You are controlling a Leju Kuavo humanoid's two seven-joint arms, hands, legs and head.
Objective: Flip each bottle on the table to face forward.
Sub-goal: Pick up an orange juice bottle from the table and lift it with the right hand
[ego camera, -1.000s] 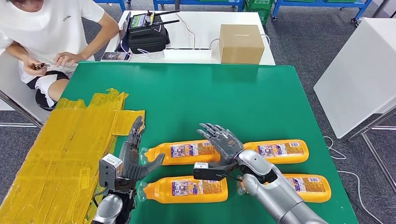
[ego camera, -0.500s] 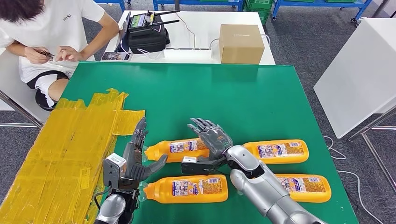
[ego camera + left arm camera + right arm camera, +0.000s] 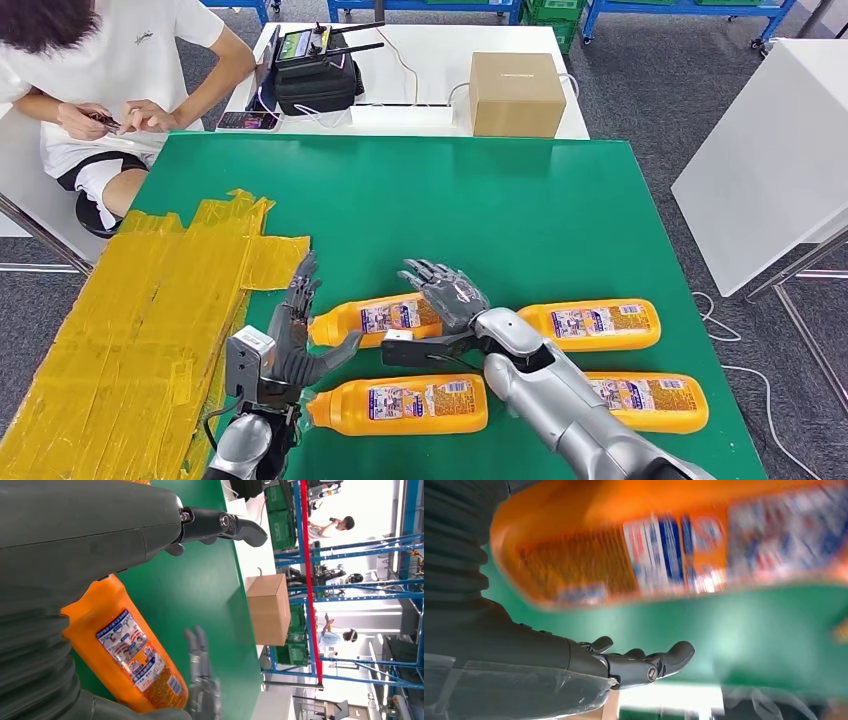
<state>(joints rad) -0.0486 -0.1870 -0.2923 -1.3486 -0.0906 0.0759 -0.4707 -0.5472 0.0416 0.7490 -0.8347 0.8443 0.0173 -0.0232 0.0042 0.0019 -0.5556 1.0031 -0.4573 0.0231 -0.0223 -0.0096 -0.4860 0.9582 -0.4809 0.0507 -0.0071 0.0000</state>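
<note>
Several orange bottles lie on their sides on the green table (image 3: 480, 210), labels up. My right hand (image 3: 447, 296) lies spread over the base end of the upper-left bottle (image 3: 372, 319), its thumb reaching below the bottle. The right wrist view shows that bottle (image 3: 674, 545) blurred, close over the right hand (image 3: 549, 665). My left hand (image 3: 291, 341) stands open at the cap ends of the upper-left and lower-left bottle (image 3: 400, 404), fingers straight, thumb out. In the left wrist view the left hand (image 3: 100, 535) frames the upper-left bottle (image 3: 135, 655). Two more bottles (image 3: 590, 324) (image 3: 655, 402) lie to the right.
Crumpled yellow sheets (image 3: 130, 330) cover the table's left side. Behind the table stand a cardboard box (image 3: 515, 92) and a black case (image 3: 315, 75) on a white table. A person (image 3: 110, 70) sits at the back left. A white table (image 3: 770, 150) stands to the right.
My right hand has moved left along the upper-left bottle, which has shifted and tilted slightly. My left hand has edged a little farther onto the table.
</note>
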